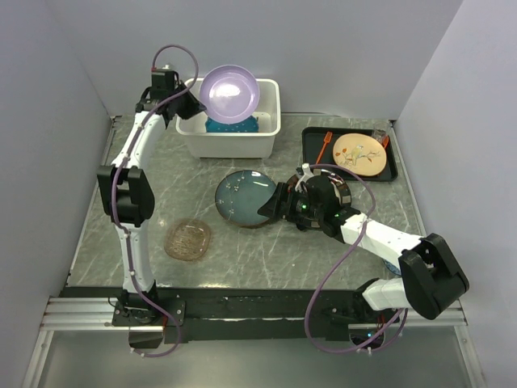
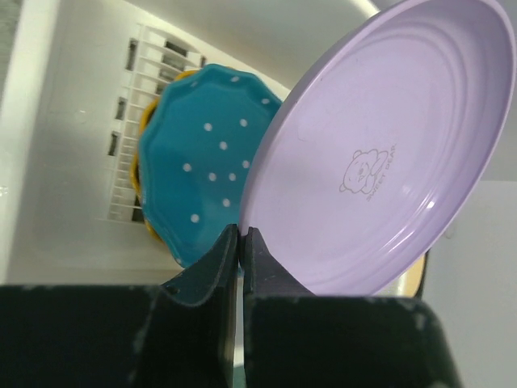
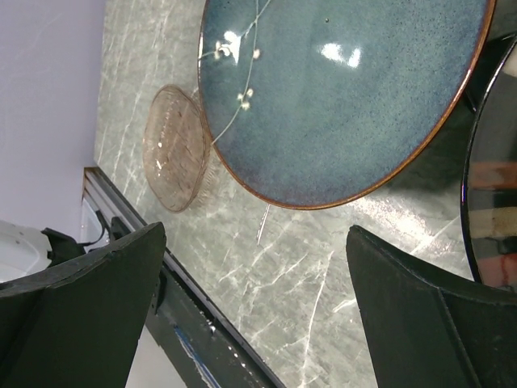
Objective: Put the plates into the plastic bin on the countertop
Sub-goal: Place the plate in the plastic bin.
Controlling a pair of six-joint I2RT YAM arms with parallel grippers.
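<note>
My left gripper (image 1: pixel 192 103) is shut on the rim of a lavender plate (image 1: pixel 229 93), held tilted above the white plastic bin (image 1: pixel 266 133). In the left wrist view the gripper (image 2: pixel 241 236) pinches the lavender plate (image 2: pixel 388 153); below it a teal dotted plate (image 2: pixel 202 162) lies in the bin (image 2: pixel 73 162) on top of an orange plate whose edge just shows. A dark teal plate (image 1: pixel 244 196) lies mid-table. My right gripper (image 1: pixel 271 212) is open and empty just right of it; in the right wrist view it (image 3: pixel 254 267) hovers beside that plate (image 3: pixel 339 89). An amber glass plate (image 1: pixel 188 239) lies at the front left.
A black tray (image 1: pixel 313 141) at the back right holds a tan round plate (image 1: pixel 359 153) and an orange fork. A dark-rimmed plate (image 1: pixel 335 192) lies under my right wrist. Grey walls close in both sides. A black rail runs along the near edge.
</note>
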